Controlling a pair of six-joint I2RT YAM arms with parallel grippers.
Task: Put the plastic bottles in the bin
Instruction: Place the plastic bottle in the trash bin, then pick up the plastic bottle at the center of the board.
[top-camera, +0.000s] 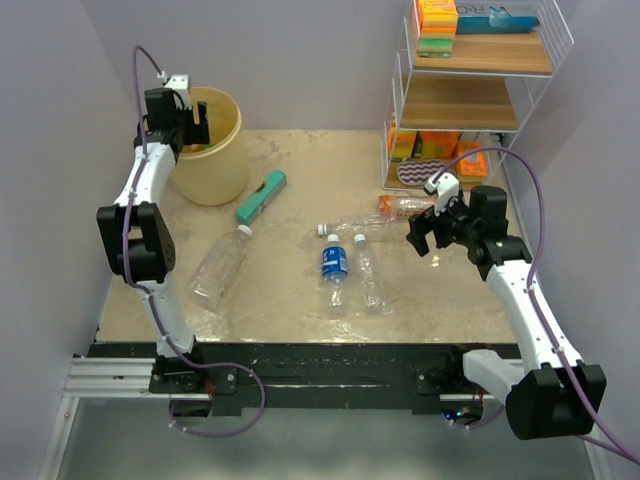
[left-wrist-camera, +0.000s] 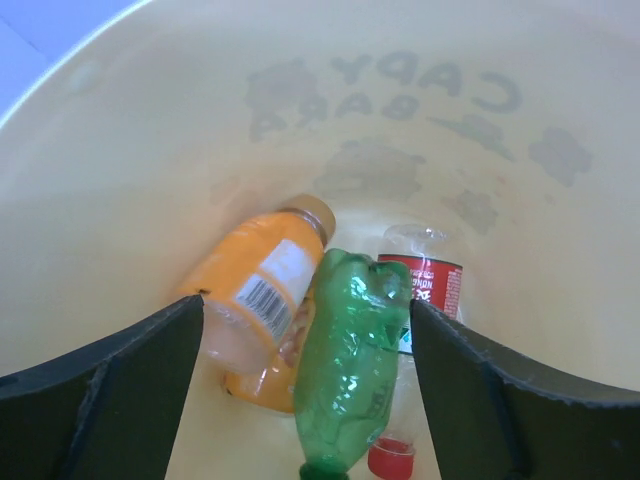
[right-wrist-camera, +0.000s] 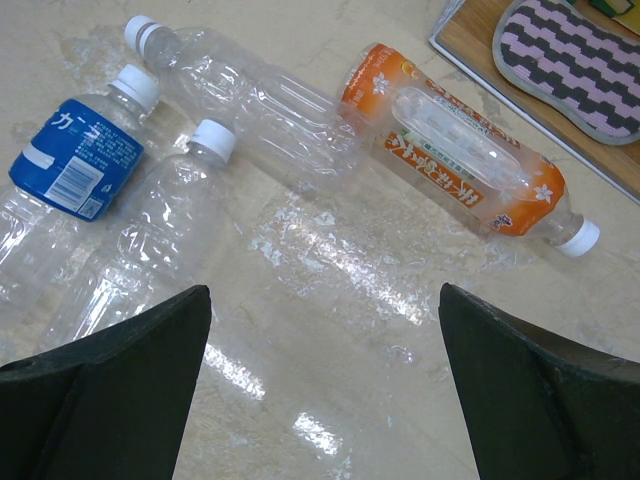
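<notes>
Right wrist view: four bottles lie on their sides on the table, an orange-labelled bottle, a blue-labelled bottle and two clear bottles with white caps. They look empty and thin-walled, so probably light, easily crushed, slippery and apt to roll. A hold across the middle of the body, square to its length, seems safest. The right gripper hangs over them, fingers wide apart and empty.

A fifth clear bottle lies near the left arm. An orange bottle, a green bottle and a red-labelled bottle already lie in the bin, under the wide, empty left gripper.

"CAPY BARA" shows faintly on the bin wall. The blue label bears a white "カ" and a barcode; the other print is too small to read.
</notes>
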